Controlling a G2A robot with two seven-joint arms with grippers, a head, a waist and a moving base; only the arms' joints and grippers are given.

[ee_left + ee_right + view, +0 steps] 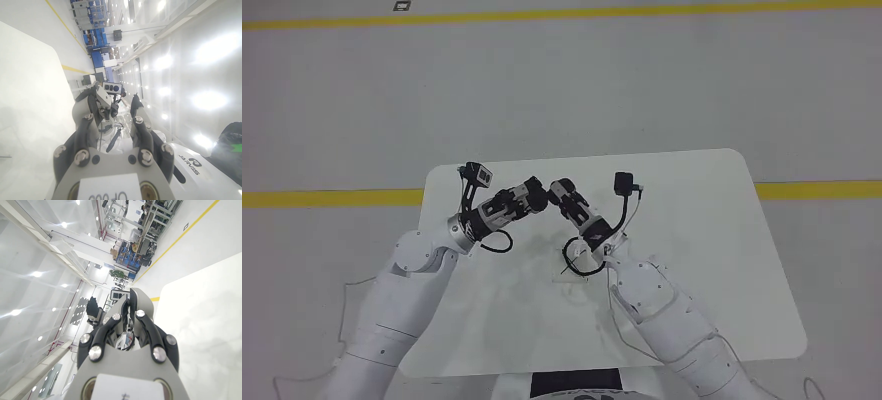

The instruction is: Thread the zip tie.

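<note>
Left gripper [113, 100]: its fingers stand about half open. It is raised above the tabletop [712, 300], near the far edge and toward the far left corner, with its tips facing the other arm.
Right gripper [128, 297]: its fingers are drawn in to a narrow slit. It meets the left gripper tip to tip, and its nose sits between the left one's spread fingers.
Zip tie: from where I stand I cannot pick it out. If it is held at all, my guess is that it is in the right gripper's pinch, where the two grippers meet. I cannot tell whether anything is in that slit.
Step in hand: likely lining up tail and head for the feed.
Risk, collision: the tips are crowded together, so a small sideways error could knock finger against finger.
Risk, slip: a thin strap in a light pinch could twist or drop to the tabletop if nudged.
Risk, snag: the black cable loop [580, 262] below the right wrist hangs well above the tabletop but could still catch.
</note>
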